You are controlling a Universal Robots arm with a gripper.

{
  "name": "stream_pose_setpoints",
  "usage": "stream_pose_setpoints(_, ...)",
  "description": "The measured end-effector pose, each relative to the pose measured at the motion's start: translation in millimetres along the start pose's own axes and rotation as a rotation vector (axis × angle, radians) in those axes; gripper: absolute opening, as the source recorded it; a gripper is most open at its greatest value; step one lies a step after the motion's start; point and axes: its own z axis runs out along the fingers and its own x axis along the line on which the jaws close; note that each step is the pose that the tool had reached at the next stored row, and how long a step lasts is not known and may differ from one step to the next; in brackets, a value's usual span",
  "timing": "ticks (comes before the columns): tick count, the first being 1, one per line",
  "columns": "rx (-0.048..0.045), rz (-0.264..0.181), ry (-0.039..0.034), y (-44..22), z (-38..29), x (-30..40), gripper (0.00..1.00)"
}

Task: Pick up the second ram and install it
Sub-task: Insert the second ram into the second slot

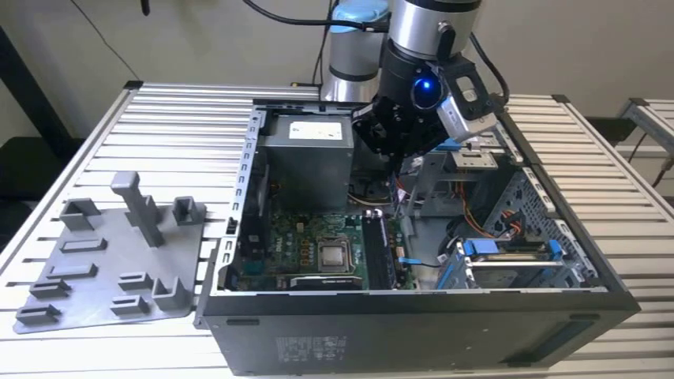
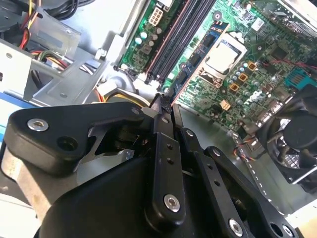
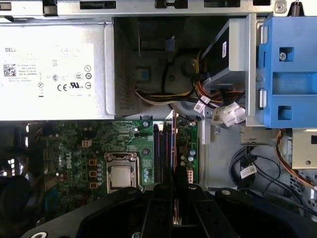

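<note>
My gripper (image 1: pixel 397 155) hangs inside the open computer case (image 1: pixel 421 316), over the motherboard (image 1: pixel 305 237). Its two black fingers (image 2: pixel 163 148) are pressed together on a thin dark stick, the second ram (image 3: pixel 174 148), which I see edge-on in the first wrist view. The stick points down at the row of long black memory slots (image 3: pixel 162 148) beside the processor socket (image 3: pixel 121 174). It sits above the slots, and I cannot tell whether it touches them. In the second wrist view the same slots (image 2: pixel 173 39) run away from the fingertips.
The grey power-supply box (image 1: pixel 305 154) stands close to the left of the gripper, with cable bundles (image 3: pixel 208 101) beside it. A blue drive bracket (image 3: pixel 290 69) and metal cage (image 1: pixel 506 253) close in on the exterior view's right. A grey fixture plate with posts (image 1: pixel 106 268) lies on the slatted table left of the case.
</note>
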Motion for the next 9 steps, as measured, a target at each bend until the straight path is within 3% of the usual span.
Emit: stream_pose_setpoints(9,0.0001,-0.001,0.0,-1.3,5.2,0.0,0.14)
